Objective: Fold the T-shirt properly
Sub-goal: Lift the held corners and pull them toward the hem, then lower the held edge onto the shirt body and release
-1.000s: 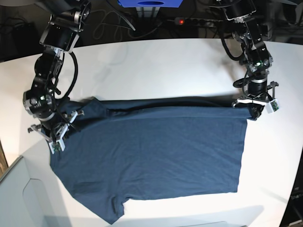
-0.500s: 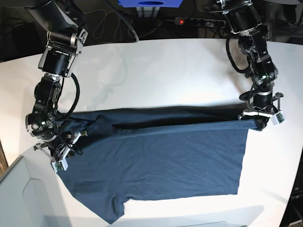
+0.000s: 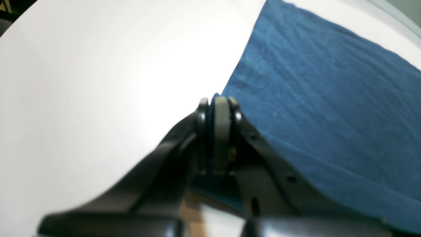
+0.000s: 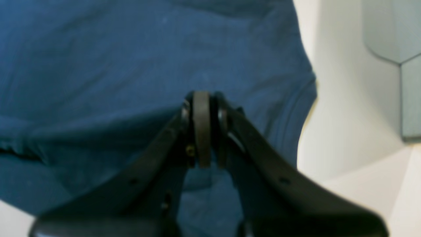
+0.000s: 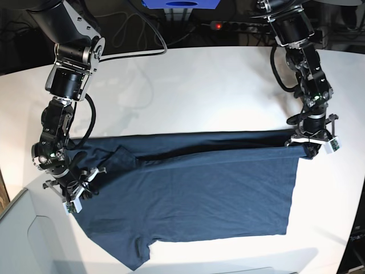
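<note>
A large, soft, dark navy-blue short-sleeved T-shirt (image 5: 194,200) lies spread across the middle of a white round-edged table (image 5: 194,91), its long side running from one arm to the other. The far edge of the shirt is lifted and carried over the lower layer, so a doubled band of cloth with a dark shadow line beneath it runs along the shirt's far side.

The black left gripper (image 5: 311,147) sits at the shirt's far corner, on the side near the table's right rim in the base view. Its jaws are pressed together, and a thin fold of the blue cloth is pinched between the pads (image 3: 221,131); the rest of the shirt slopes away from them over the bare table.

The black right gripper (image 5: 74,191) is at the opposite end of the shirt, by the sleeve on that side. Its jaws are likewise pressed tight, with the blue fabric caught between them and bunched up around the fingertips (image 4: 201,128). Just beyond the shirt's sleeve edge there, a pale grey panel (image 5: 23,240) meets the table.
</note>
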{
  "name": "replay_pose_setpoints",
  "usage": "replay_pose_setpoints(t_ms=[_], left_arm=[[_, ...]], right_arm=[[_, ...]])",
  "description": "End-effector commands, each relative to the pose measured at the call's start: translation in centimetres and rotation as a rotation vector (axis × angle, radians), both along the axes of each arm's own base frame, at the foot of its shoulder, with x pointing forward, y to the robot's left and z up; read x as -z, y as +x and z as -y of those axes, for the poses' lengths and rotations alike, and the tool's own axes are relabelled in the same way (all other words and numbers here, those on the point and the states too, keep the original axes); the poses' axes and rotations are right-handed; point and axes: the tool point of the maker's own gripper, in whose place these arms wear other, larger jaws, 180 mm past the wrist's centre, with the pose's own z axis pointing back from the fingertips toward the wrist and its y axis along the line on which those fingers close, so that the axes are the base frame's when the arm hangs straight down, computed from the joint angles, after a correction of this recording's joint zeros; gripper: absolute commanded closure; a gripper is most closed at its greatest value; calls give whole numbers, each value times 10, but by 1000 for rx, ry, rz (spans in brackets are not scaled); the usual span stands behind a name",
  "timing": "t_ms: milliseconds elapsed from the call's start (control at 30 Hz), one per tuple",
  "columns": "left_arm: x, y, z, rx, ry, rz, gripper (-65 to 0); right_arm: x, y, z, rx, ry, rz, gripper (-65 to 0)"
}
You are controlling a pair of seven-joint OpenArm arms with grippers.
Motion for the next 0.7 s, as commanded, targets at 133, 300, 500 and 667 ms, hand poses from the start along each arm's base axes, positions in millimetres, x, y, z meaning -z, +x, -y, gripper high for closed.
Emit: replay_pose_setpoints(t_ms=[133, 300, 500, 667], left_arm=[[-22, 9, -6, -2, 32, 62, 0], [-24, 12, -6, -2, 30, 70, 0], [-37, 23, -4, -1, 27, 107, 0], [-28, 33, -8, -13, 0, 91, 0]], right_arm=[[-33, 16, 2, -2, 12, 109, -1], [-28, 15, -1, -4, 18, 96, -1], [-20, 13, 2, 2, 25, 75, -1], [-21, 11, 15, 29, 21, 78, -1]])
